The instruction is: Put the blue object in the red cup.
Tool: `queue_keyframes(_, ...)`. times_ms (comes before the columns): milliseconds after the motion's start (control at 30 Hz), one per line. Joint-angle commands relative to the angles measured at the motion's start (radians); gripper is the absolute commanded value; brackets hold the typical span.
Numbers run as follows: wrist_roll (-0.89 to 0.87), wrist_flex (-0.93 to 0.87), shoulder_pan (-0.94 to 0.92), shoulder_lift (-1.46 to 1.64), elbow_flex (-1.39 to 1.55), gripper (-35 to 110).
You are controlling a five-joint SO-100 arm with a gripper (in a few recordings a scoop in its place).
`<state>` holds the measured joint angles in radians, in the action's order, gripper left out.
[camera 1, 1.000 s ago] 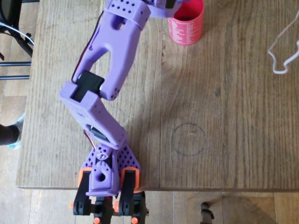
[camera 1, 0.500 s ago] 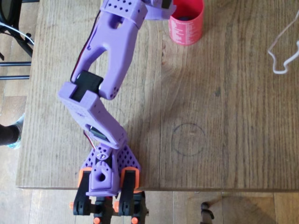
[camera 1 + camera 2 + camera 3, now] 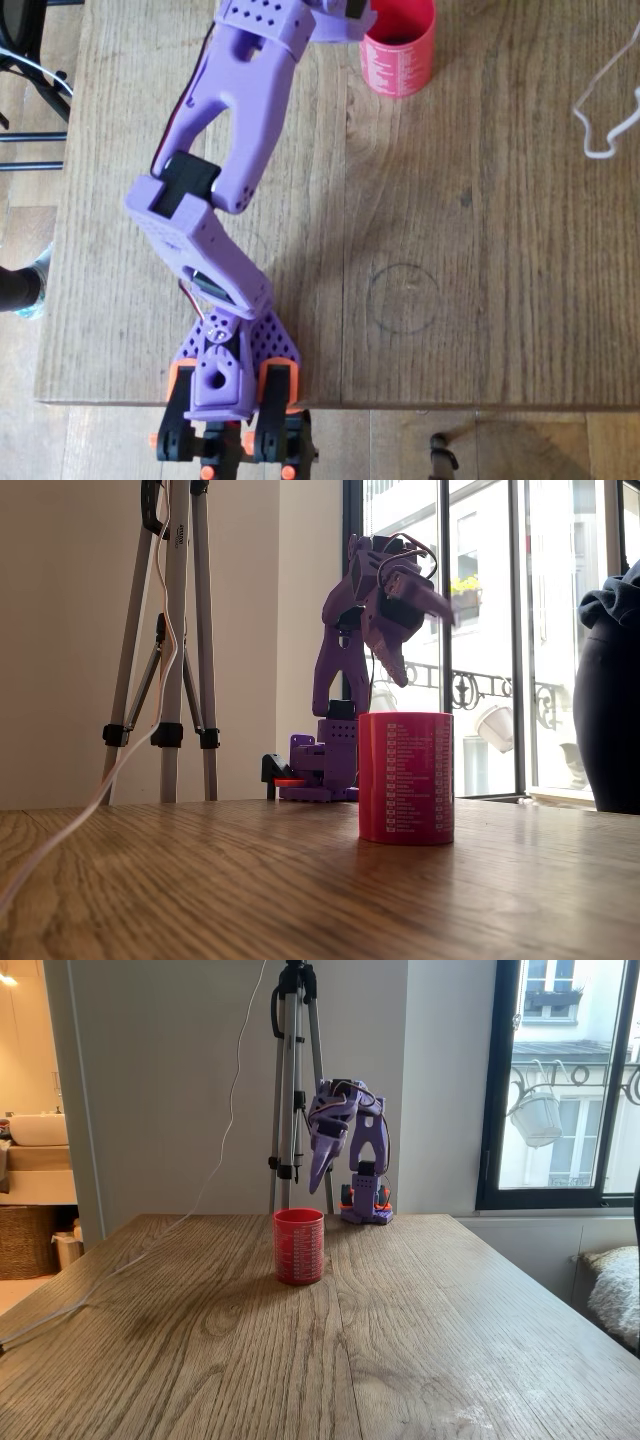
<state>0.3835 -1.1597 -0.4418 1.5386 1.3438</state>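
Note:
The red cup [image 3: 398, 62] stands upright near the table's far edge in the overhead view, with a dark patch inside it. It shows as well in both fixed views [image 3: 405, 777] [image 3: 299, 1247]. The blue object is hidden. My gripper [image 3: 421, 640] hangs just above the cup's rim with its jaws spread: one finger points sideways, the other down. Nothing shows between them. From the other side the gripper [image 3: 316, 1174] points down over the cup. The purple arm [image 3: 240, 120] stretches from its base at the near edge toward the cup.
A white cable [image 3: 602, 118] lies at the table's right side in the overhead view. A pencilled circle [image 3: 403, 297] marks the table's middle. A tripod [image 3: 295, 1080] stands behind the table beside the arm's base [image 3: 365, 1200]. A dark rounded object [image 3: 610, 690] sits at the right edge.
A speck of blue at the top edge above the cup one second ago is gone. The arm's far end shifted slightly left, then stayed still.

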Motion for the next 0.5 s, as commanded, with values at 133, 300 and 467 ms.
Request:
queue_keyframes(133, 0.015, 0.048, -0.014, 0.051, -0.023, 1)
queue_keyframes(300, -0.029, 0.058, 0.040, 0.121, -0.057, 1)
queue_keyframes(467, -0.077, 0.060, 0.179, 0.408, -0.025, 1)
